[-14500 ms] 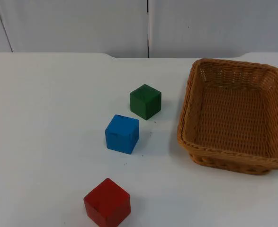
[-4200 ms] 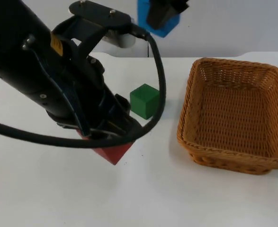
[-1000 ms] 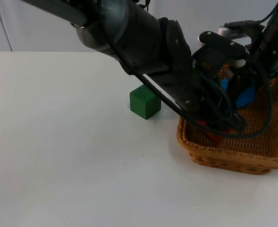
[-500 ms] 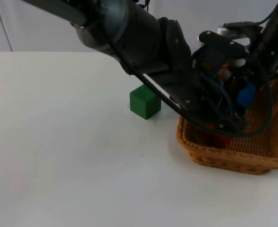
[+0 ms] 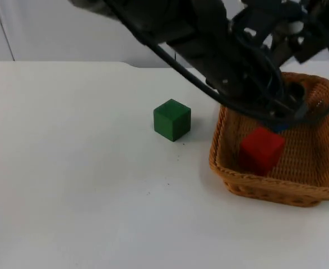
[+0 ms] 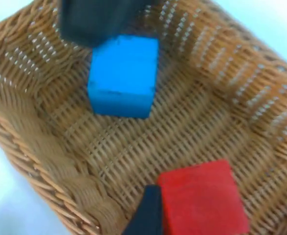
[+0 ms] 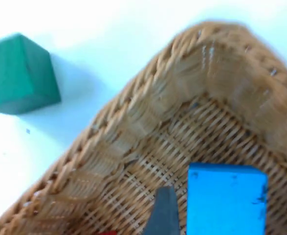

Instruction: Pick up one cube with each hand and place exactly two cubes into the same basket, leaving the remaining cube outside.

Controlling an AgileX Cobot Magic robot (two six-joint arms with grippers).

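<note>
Green cube [image 5: 172, 119] alone on the white tabletop [image 5: 69, 168], near the basket's [image 5: 276, 188] left wall but apart from it; inside the basket, red cube [image 5: 261, 150] by the near-left corner and blue cube [image 6: 123, 76] further in — both loose on the weave; above the basket, left gripper [image 5: 282, 115] and right gripper [image 5: 299, 53], jaw state of each impossible to tell.

A lab-like test bench: a bare white table [image 5: 69, 196] across the lower frame, ending at a plain grey partition wall [image 5: 69, 28] along the top.
</note>
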